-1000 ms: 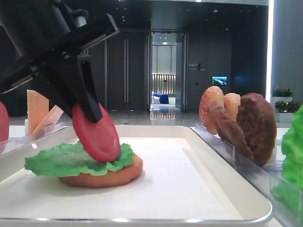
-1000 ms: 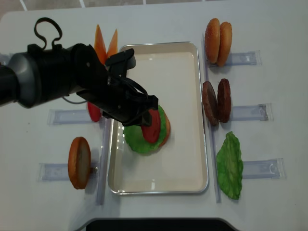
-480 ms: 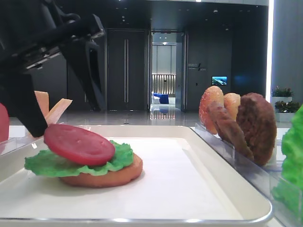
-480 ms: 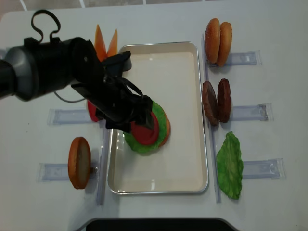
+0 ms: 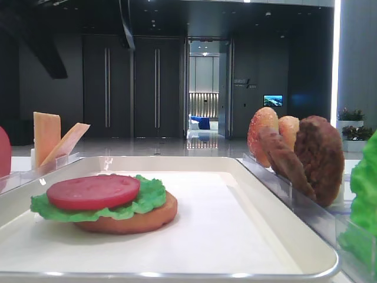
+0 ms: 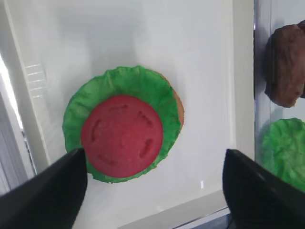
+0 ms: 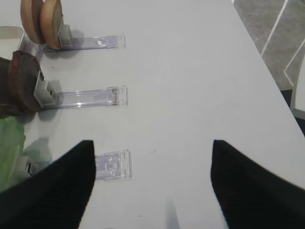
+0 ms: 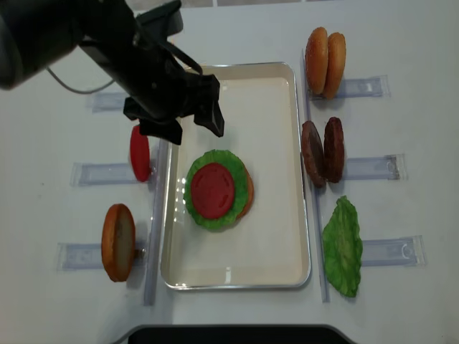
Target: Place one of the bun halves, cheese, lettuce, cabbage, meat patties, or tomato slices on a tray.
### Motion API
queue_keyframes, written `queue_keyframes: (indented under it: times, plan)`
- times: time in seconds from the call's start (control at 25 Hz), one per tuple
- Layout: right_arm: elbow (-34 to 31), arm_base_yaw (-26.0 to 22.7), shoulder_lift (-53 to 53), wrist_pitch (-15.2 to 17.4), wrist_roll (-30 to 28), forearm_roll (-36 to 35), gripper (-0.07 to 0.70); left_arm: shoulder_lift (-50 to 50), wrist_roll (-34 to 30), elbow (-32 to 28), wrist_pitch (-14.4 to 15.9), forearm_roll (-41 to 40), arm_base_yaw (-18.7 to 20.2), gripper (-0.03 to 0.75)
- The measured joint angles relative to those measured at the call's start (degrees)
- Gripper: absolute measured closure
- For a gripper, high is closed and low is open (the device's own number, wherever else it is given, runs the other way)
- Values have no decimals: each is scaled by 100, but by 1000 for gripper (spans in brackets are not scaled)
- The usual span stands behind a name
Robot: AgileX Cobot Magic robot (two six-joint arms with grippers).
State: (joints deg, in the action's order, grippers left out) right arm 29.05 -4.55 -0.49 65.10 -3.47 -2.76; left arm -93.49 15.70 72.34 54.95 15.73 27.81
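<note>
One flat pinkish-red tomato slice lies on a ruffled bright green lettuce leaf, which sits on a golden-orange bun half. Stack of three is inside the large white rectangular tray, nearer its left long rim, about mid-length. Slice sits flat and roughly centred on the leaf; bun edge peeks out on the right side of the stack.

Left gripper hangs above the tray's left rim toward the far end, clear of the stack, fingers spread wide, holding nothing. In the left wrist view both dark fingertips frame the stack from either side without touching it.

Right gripper hovers over bare white table off the tray's right side; its two dark fingers stand well apart with nothing between them.

Off-tray, left side of the table, in narrow clear plastic racks: second red tomato slice upright just beside the tray's left rim, another bun half standing nearer the front corner. Pale-orange cheese slices stand past the tray's far left corner.

Right side: two upright bun halves near the far corner, two dark brown grainy meat patties at mid-length, second green lettuce leaf toward the front.
</note>
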Motion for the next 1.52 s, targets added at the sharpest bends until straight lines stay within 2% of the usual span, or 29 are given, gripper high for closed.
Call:
queue_keyframes:
  times: [0.12, 0.32, 0.52, 0.6, 0.92, 1.04, 1.12, 1.2, 1.52]
  plan:
    - [0, 0, 0, 0, 0, 0, 145, 4, 100, 244, 278, -83, 0, 24]
    - [0, 0, 0, 0, 0, 0, 145, 4, 222, 287, 505, -267, 0, 24]
    - [0, 0, 0, 0, 0, 0, 145, 4, 742, 298, 1241, -1235, 6, 24]
    - [0, 0, 0, 0, 0, 0, 145, 4, 855, 298, 1412, -1630, 6, 24]
    - [0, 0, 0, 0, 0, 0, 145, 67, 1010, 298, 1463, -2075, 6, 24]
    - [0, 0, 0, 0, 0, 0, 145, 89, 928, 298, 1463, -2569, -44, 24]
    - [0, 0, 0, 0, 0, 0, 145, 106, 743, 298, 1463, -2791, -229, 24]
    - [0, 0, 0, 0, 0, 0, 145, 125, 506, 298, 1463, -2848, -645, 24]
    - [0, 0, 0, 0, 0, 0, 145, 151, -446, 298, 1463, -2998, -2877, 24]
